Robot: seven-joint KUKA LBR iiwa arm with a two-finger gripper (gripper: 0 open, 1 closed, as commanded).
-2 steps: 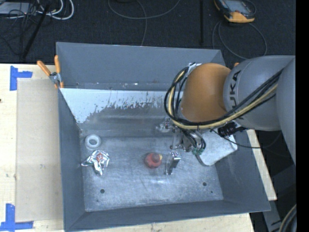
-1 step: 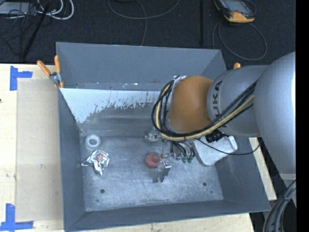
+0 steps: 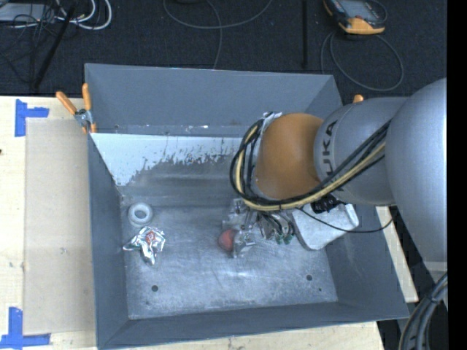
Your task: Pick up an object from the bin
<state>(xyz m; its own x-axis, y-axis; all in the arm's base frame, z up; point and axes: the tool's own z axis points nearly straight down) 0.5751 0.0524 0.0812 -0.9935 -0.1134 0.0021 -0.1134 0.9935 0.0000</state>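
Observation:
My gripper [image 3: 243, 240] is down near the bin floor, just right of the middle, below the orange wrist cover. A small reddish, rounded thing [image 3: 227, 240] lies on the floor right against the gripper's left side, partly hidden by it. I cannot make out whether the gripper is touching it or closed on it.
A small white ring [image 3: 140, 213] lies at the left of the floor. In front of it lies a crumpled silver wrapper with a red patch [image 3: 148, 242]. A white flat thing [image 3: 330, 228] lies at the right, partly under the arm. The arm covers the bin's right side.

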